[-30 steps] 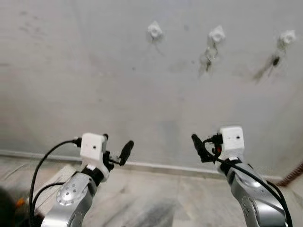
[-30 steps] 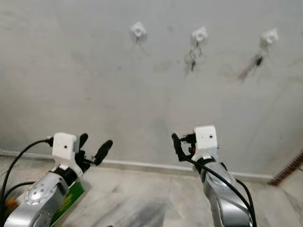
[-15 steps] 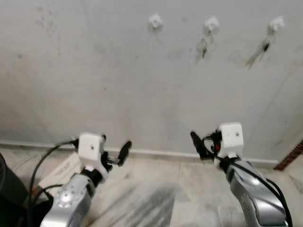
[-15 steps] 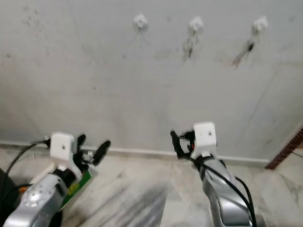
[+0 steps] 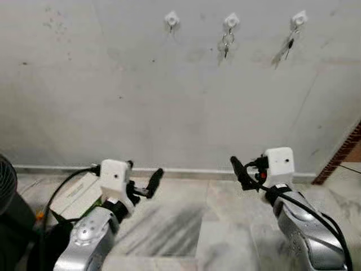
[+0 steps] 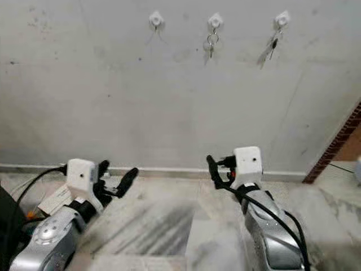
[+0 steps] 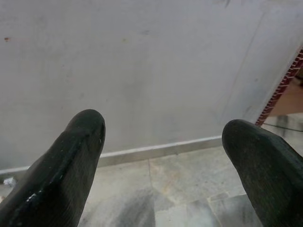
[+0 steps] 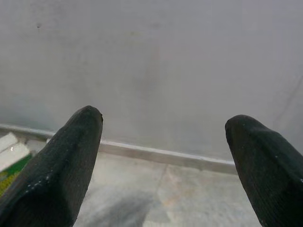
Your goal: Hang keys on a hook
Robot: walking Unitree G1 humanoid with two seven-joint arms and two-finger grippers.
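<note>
Three white hooks sat in a row at the top of the frame on the grey wall (image 5: 113, 101): the left hook (image 5: 172, 19) looked bare, the middle hook (image 5: 230, 21) carried a key ring (image 5: 225, 40), and the right hook (image 5: 298, 18) held keys (image 5: 287, 45) hanging down at a slight slant. No keys lay between either gripper's fingers, so the hanging looked already done. Both grippers sat low in the frame, well apart from the hooks, w/ the hooks up and slightly right of centre. The right gripper (image 5: 241, 172), lower right, was the nearer one to the hung keys; its fingers (image 8: 61, 165) were spread wide on nothing. The left gripper (image 5: 145, 183), lower left, was likewise splayed and held nothing. Below them ran the skirting and tiled floor (image 5: 225, 231); a flat box (image 5: 76, 192) lay at lower left by a cable.
</note>
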